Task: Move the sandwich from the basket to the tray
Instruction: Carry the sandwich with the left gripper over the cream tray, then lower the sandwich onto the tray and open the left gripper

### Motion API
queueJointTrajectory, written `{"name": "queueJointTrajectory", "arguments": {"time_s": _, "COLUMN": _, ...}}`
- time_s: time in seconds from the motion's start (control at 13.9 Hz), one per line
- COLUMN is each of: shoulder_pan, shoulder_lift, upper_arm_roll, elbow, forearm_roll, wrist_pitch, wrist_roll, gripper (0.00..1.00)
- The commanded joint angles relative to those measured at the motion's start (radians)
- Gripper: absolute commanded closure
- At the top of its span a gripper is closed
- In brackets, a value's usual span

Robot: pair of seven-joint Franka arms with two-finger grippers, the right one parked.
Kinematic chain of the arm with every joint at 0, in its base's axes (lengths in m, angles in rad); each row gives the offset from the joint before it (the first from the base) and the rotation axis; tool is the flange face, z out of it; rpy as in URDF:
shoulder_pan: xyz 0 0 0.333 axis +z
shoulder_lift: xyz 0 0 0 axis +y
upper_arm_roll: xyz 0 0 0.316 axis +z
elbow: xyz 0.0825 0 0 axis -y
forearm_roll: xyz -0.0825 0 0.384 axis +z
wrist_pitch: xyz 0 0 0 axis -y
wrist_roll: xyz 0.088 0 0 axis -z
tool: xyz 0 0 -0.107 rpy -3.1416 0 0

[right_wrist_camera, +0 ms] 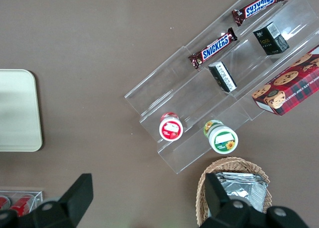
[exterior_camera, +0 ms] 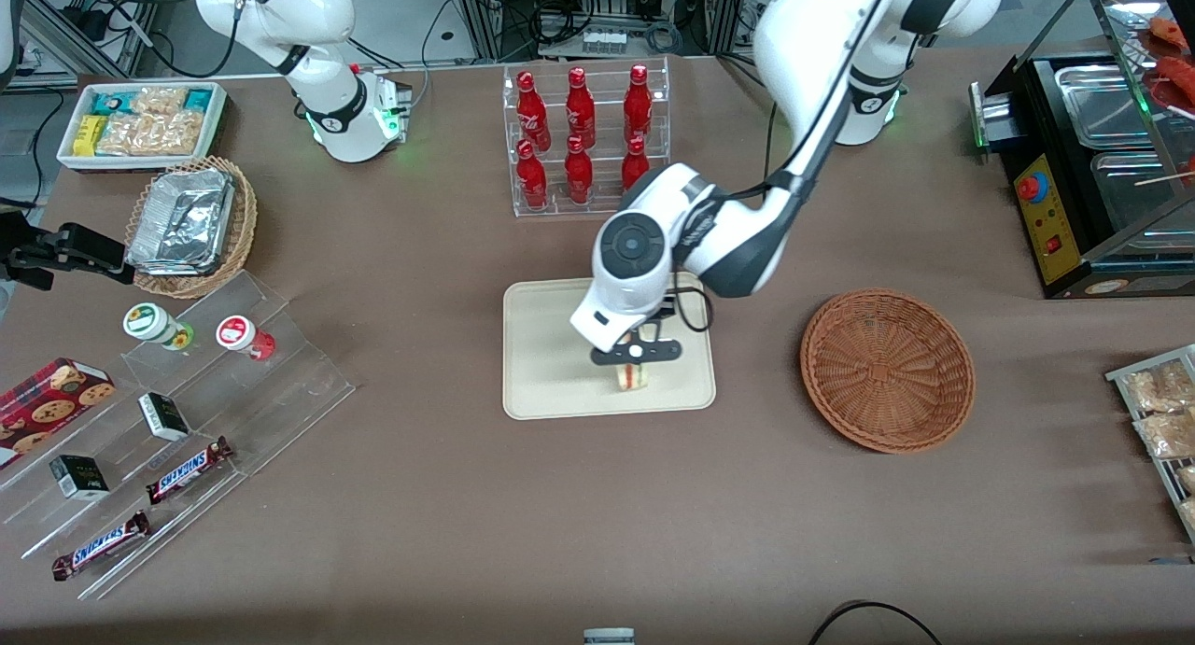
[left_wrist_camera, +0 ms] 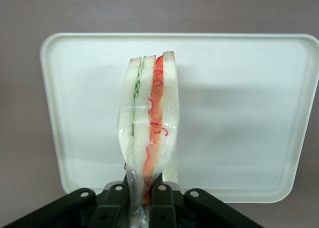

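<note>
The sandwich (left_wrist_camera: 149,123), a pale bread wedge with red-orange and green layers in clear wrap, hangs over the cream tray (left_wrist_camera: 239,113). My gripper (left_wrist_camera: 141,200) is shut on the wrap at the wedge's narrow end. In the front view the gripper (exterior_camera: 635,354) is above the middle of the tray (exterior_camera: 551,365), with the sandwich (exterior_camera: 633,377) just below it. I cannot tell whether the sandwich touches the tray. The reddish-brown wicker basket (exterior_camera: 887,370) sits empty beside the tray, toward the working arm's end of the table.
A clear rack of red bottles (exterior_camera: 583,136) stands farther from the camera than the tray. Toward the parked arm's end are a tan basket of foil containers (exterior_camera: 187,225), a white bin of snacks (exterior_camera: 140,122) and an acrylic stand with candy bars (exterior_camera: 177,421). A black machine (exterior_camera: 1092,169) stands at the working arm's end.
</note>
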Motion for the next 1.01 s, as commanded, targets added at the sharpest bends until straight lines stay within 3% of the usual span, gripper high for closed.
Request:
{"name": "queueJointTrajectory", "arguments": {"time_s": 0.0, "shoulder_pan": -0.040, "shoulder_lift": 0.054, "upper_arm_roll": 0.015, "elbow": 0.041, "forearm_roll": -0.001, "wrist_pitch": 0.019, "wrist_roll": -0.041, "gripper": 1.00}}
{"name": "queueJointTrajectory", "arguments": {"time_s": 0.43, "shoulder_pan": -0.075, "shoulder_lift": 0.100, "upper_arm_roll": 0.015, "elbow": 0.039, "forearm_roll": 0.002, "wrist_pitch": 0.041, "wrist_roll": -0.052, "gripper": 0.99}}
{"name": "queueJointTrajectory", "arguments": {"time_s": 0.5, "shoulder_pan": -0.075, "shoulder_lift": 0.103, "upper_arm_roll": 0.015, "elbow": 0.039, "forearm_roll": 0.002, "wrist_pitch": 0.044, "wrist_roll": -0.053, "gripper": 0.81}}
{"name": "queueJointTrajectory", "arguments": {"time_s": 0.65, "shoulder_pan": -0.075, "shoulder_lift": 0.100, "upper_arm_roll": 0.015, "elbow": 0.039, "forearm_roll": 0.004, "wrist_pitch": 0.042, "wrist_roll": -0.044, "gripper": 0.01}}
{"name": "queueJointTrajectory", "arguments": {"time_s": 0.94, "shoulder_pan": -0.063, "shoulder_lift": 0.041, "upper_arm_roll": 0.022, "elbow": 0.041, "forearm_roll": 0.005, "wrist_pitch": 0.013, "wrist_roll": -0.058, "gripper": 0.00}}
